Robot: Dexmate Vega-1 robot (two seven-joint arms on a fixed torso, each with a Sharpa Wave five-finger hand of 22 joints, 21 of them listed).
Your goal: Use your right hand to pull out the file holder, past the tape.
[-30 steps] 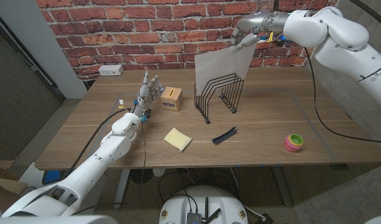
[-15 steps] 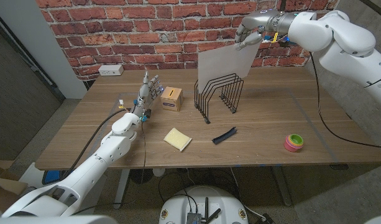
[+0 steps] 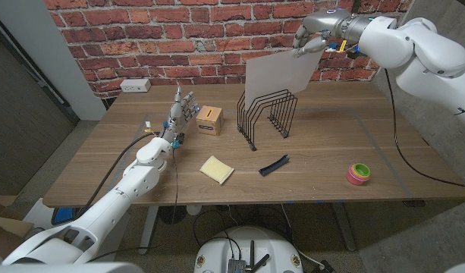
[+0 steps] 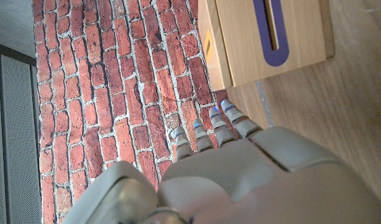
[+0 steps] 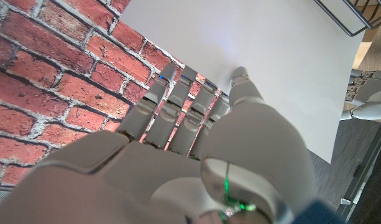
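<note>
White file sheet lifted almost clear of the black wire rack, lower edge seemingly just at the wire tops, though hard to say whether free or still between them. Pinched at its upper corner by the right hand, fingers closed on the paper, raised before the brick wall. Left to do, by the look of it: carrying the sheet out over the table and past the roll of tape, well apart near the front edge. Left hand idle beside the wooden box, fingers level towards the wall, holding nothing.
</note>
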